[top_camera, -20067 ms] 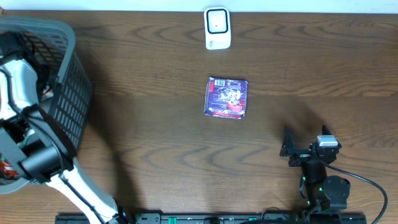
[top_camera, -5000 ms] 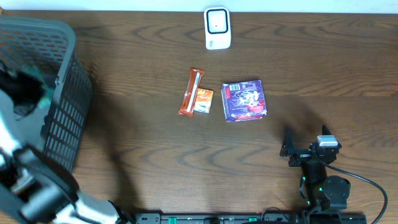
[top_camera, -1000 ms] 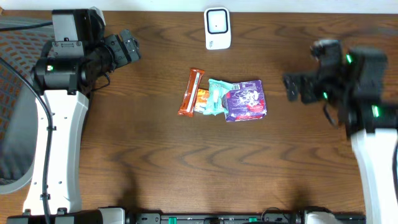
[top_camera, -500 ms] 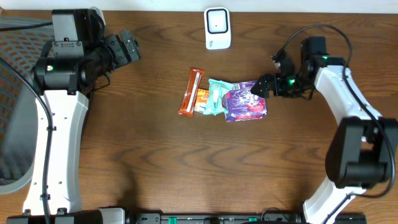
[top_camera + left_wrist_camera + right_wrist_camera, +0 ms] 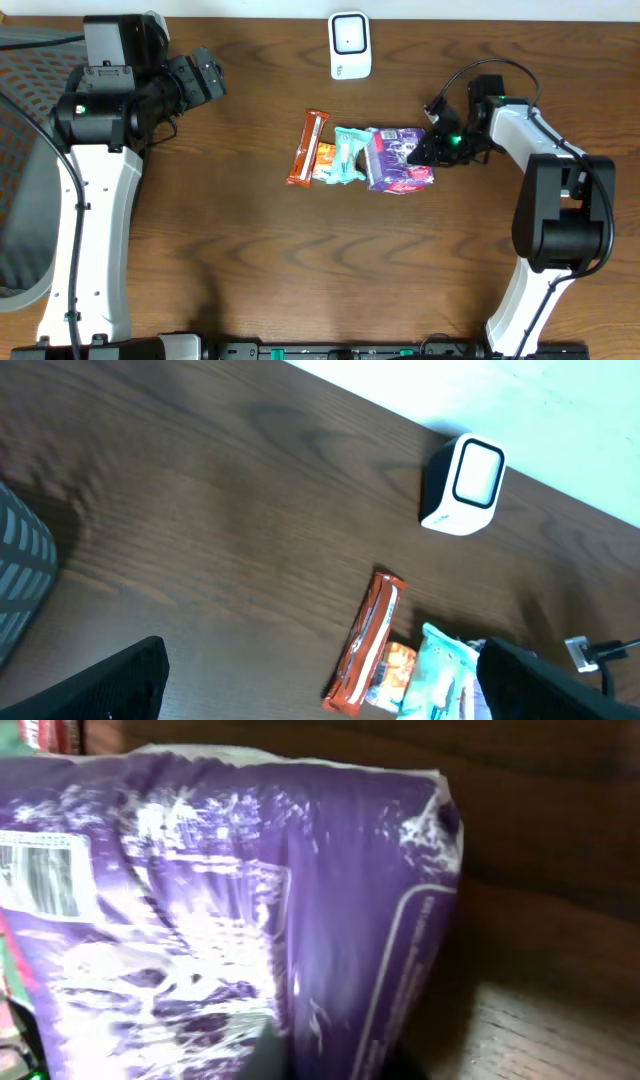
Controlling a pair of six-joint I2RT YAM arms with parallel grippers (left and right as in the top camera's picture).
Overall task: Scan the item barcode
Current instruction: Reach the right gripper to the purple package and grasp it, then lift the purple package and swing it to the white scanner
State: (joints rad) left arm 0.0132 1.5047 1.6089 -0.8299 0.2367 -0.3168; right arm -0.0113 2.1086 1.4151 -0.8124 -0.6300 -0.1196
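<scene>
my r gripper [image 5: 427, 151] is clamped on the right edge of the purple pkt [image 5: 393, 158], scanner [image 5: 350, 45] sits far-left of it, r arm nearer.

Looking down on a dark brown wooden table [image 5: 300, 280].
Spreading out on every side of the right pincer [image 5: 422, 152], showing wavy grain and catching soft, even light; meeting a pale wall [image 5: 500, 7] in a thin strip beyond the pincer, along the far edge; ending well behind the pincer, on the near side, at a black rail [image 5: 330, 351]; bordering a grey mesh basket [image 5: 15, 240] far off to the pincer's left.
</scene>
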